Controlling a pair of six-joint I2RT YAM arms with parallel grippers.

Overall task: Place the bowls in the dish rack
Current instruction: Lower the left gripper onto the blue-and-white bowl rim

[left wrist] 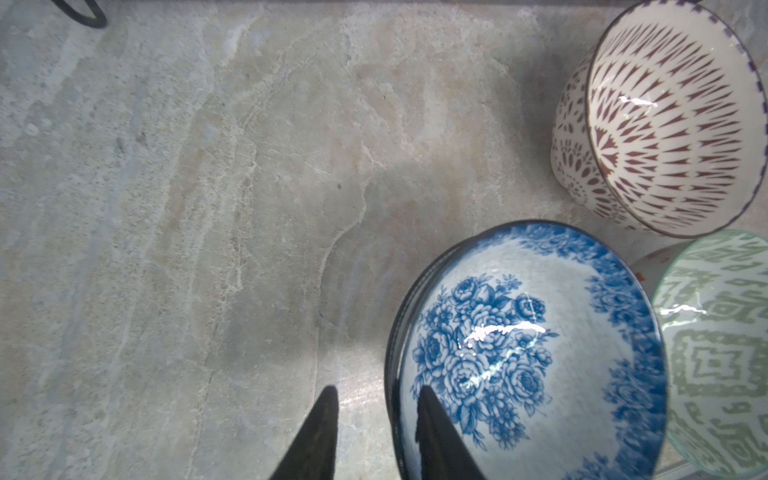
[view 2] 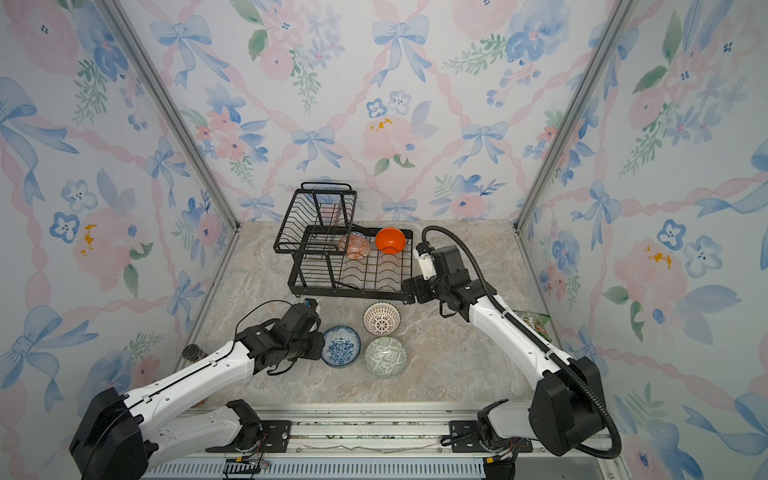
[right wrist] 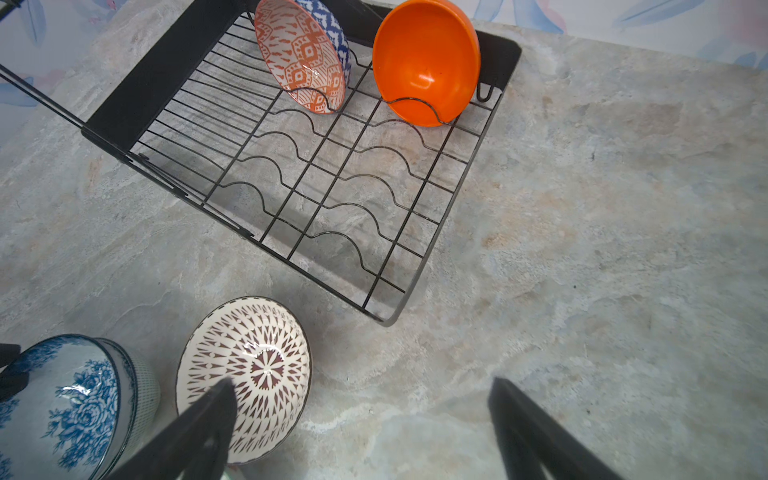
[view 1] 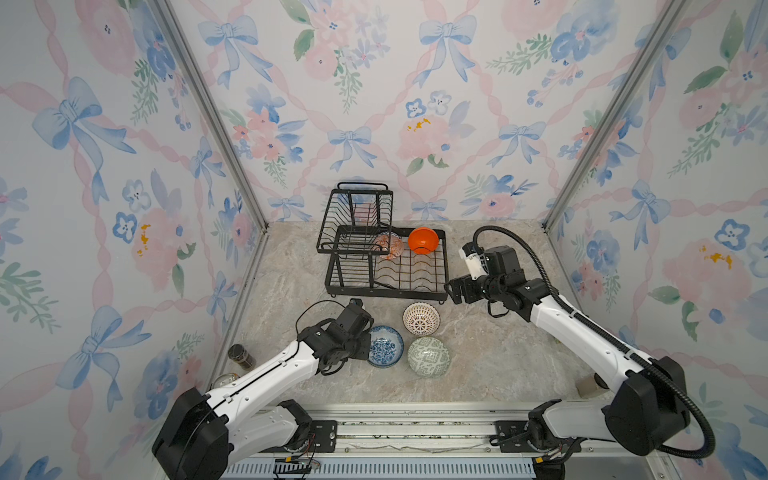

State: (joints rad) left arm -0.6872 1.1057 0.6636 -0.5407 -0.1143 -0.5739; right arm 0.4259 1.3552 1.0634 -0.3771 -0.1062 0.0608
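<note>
Three bowls sit on the marble table in front of the dish rack: blue floral, white with brown lattice and grey-green geometric. My left gripper straddles the blue floral bowl's near rim, jaws narrowly apart. One finger is inside; bare table shows between the outer finger and the rim. A pale bowl seems nested under it. My right gripper hovers wide open by the rack's front right corner, holding nothing. The orange bowl and the red-orange patterned bowl stand on edge in the rack's back slots.
The rack's raised basket tier stands over its left half, near the back wall. A dark jar lies at the table's left edge and a green packet at the right edge. Floral walls enclose three sides.
</note>
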